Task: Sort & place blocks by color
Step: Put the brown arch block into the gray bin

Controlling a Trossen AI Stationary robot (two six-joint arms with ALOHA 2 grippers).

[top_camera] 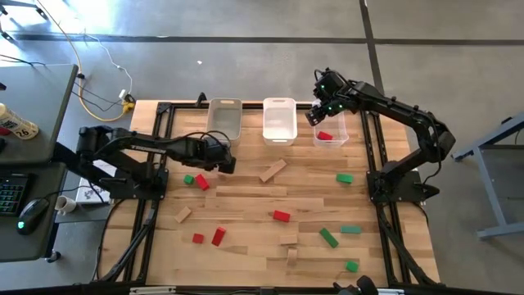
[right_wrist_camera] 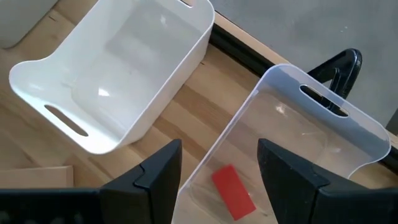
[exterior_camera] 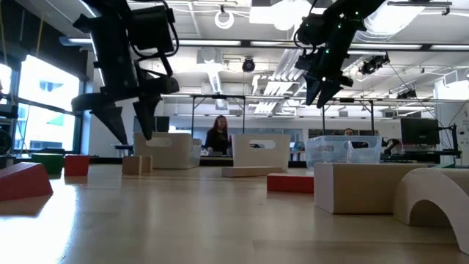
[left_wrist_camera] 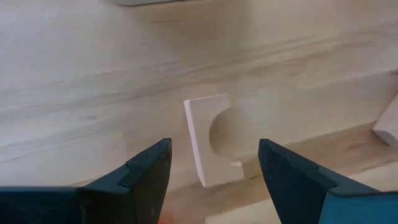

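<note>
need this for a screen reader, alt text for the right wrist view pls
A red block lies in a clear plastic bin, seen between the open right end effector. An empty white bin sits beside it on the wooden table.

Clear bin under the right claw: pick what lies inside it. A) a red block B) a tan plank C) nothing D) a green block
A: the right wrist view shows one red block lying on the floor of the clear bin, below the open right claw; the high view shows red in that bin too.
</note>
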